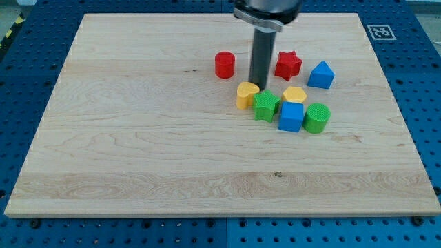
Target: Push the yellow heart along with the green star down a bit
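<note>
The yellow heart (247, 94) lies on the wooden board (138, 138) a little right of centre, touching the green star (266, 105) at its lower right. My tip (259, 85) stands low just behind the pair, at the heart's upper right edge and beside the star. The dark rod rises from there to the view's top edge.
A red cylinder (224, 65) sits up-left of the tip, a red star (288, 65) up-right, a blue triangular block (321, 75) further right. A yellow hexagon (294, 95), blue cube (291, 117) and green cylinder (317, 118) crowd the star's right side.
</note>
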Available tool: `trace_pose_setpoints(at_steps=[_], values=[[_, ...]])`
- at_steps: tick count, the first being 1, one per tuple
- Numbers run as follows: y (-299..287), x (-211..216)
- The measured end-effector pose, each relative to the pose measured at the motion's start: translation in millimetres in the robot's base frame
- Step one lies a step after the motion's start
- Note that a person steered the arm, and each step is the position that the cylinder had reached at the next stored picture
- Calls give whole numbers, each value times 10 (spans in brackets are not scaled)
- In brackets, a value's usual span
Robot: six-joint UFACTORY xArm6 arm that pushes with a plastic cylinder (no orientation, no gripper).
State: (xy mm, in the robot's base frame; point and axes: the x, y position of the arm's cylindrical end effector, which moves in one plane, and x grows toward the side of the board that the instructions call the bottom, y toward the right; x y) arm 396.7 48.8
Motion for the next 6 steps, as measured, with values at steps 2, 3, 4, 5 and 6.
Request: trace_pose_setpoints(at_steps=[2,3,4,5,6], values=[[-376,158],[-443,220],[-312,34],[64,10],[68,10]])
